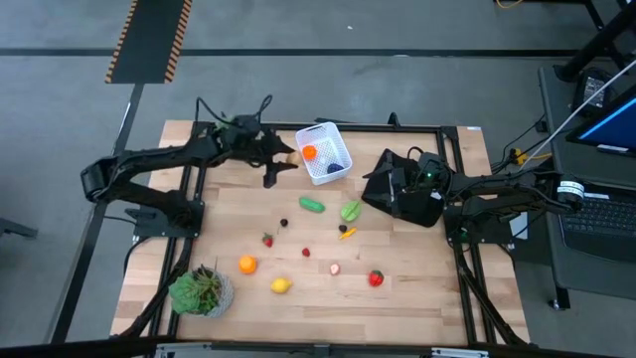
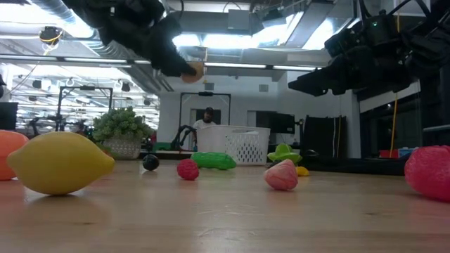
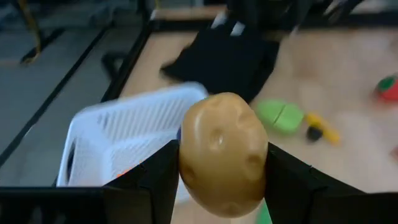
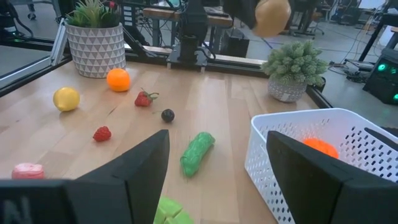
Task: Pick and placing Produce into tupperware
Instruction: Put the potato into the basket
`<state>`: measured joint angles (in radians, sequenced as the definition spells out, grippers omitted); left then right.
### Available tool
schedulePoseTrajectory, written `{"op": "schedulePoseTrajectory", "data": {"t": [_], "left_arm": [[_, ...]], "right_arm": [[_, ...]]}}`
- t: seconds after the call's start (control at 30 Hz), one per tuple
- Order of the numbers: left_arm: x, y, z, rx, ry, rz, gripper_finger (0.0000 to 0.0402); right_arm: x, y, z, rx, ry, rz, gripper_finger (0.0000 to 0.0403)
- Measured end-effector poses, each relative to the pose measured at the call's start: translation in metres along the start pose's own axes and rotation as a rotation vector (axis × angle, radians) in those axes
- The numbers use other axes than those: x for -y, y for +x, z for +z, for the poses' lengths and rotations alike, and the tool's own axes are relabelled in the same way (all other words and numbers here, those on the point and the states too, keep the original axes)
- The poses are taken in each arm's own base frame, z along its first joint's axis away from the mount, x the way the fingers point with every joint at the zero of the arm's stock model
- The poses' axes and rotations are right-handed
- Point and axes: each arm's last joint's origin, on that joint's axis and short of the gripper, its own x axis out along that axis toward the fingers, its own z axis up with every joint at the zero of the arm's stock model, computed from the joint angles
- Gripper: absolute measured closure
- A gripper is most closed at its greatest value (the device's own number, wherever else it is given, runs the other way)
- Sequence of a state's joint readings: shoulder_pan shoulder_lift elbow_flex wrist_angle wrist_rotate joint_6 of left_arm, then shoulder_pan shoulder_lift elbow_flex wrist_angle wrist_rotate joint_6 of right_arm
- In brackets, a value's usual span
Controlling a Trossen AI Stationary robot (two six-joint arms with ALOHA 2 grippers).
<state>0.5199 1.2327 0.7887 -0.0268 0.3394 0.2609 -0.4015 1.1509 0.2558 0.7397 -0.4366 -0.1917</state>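
— What is the left gripper [image 3: 222,186] doing?
— Its two fingers are clamped on one tan potato [image 3: 222,160], held up in the air just beside the white tub [image 1: 320,136], on the side away from the black cloth [image 1: 402,189].
— And the right gripper [image 4: 214,180]?
— Spread wide with nothing between its fingers. It hangs over the black cloth, on the tub's other side.
— What is in the tub?
— Two pieces show from above: one orange piece [image 1: 309,152] and one dark one [image 1: 334,165].
— How many pieces lie loose on the table [image 1: 427,288]?
— I count eleven. Nearest the tub are one green cucumber [image 1: 312,205], one light green piece [image 1: 350,211] and one small black ball [image 1: 283,223]. A little farther from it: one small yellow piece with another small black ball beside it, one strawberry [image 1: 267,240] and one tiny red berry [image 1: 305,253]. Farthest from the tub: one orange [image 1: 246,265], one lemon [image 1: 281,285], one pink piece [image 1: 334,268] and one red piece with a green top [image 1: 376,278].
— That makes eleven.
— You are right: eleven loose.
— Plants?
— Two potted plants: one [image 1: 202,291] far from the tub past the orange, the other [image 4: 295,70] showing in the right wrist view and the low view.
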Motion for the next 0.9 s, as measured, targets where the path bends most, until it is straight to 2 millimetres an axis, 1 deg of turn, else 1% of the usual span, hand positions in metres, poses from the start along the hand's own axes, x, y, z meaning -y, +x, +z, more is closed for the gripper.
{"op": "schedulePoseTrajectory", "data": {"t": [0.13, 0.23, 0.37, 0.53, 0.67, 0.9], "left_arm": [[-0.002, 0.004, 0.000, 0.067, 0.003, -0.003, 0.0219], [0.001, 0.012, -0.007, 0.118, 0.014, -0.005, 0.0219], [0.002, 0.017, -0.014, 0.193, 0.006, 0.001, 0.0219], [0.003, 0.023, -0.024, 0.240, -0.010, 0.006, 0.0218], [0.006, 0.031, -0.034, 0.226, -0.012, -0.007, 0.0219], [0.002, 0.046, -0.037, 0.283, -0.011, 0.013, 0.0218]], "right_arm": [[0.000, 0.000, 0.000, 0.003, 0.000, -0.001, 0.0132], [0.000, 0.000, 0.000, 0.003, 0.000, -0.001, 0.0132], [0.000, 0.000, 0.000, 0.002, 0.002, 0.000, 0.0132], [0.000, 0.000, 0.000, 0.003, 0.001, -0.001, 0.0132], [0.000, 0.000, 0.000, 0.002, 0.000, 0.000, 0.0132], [0.000, 0.000, 0.000, 0.003, -0.001, -0.001, 0.0132]]}}
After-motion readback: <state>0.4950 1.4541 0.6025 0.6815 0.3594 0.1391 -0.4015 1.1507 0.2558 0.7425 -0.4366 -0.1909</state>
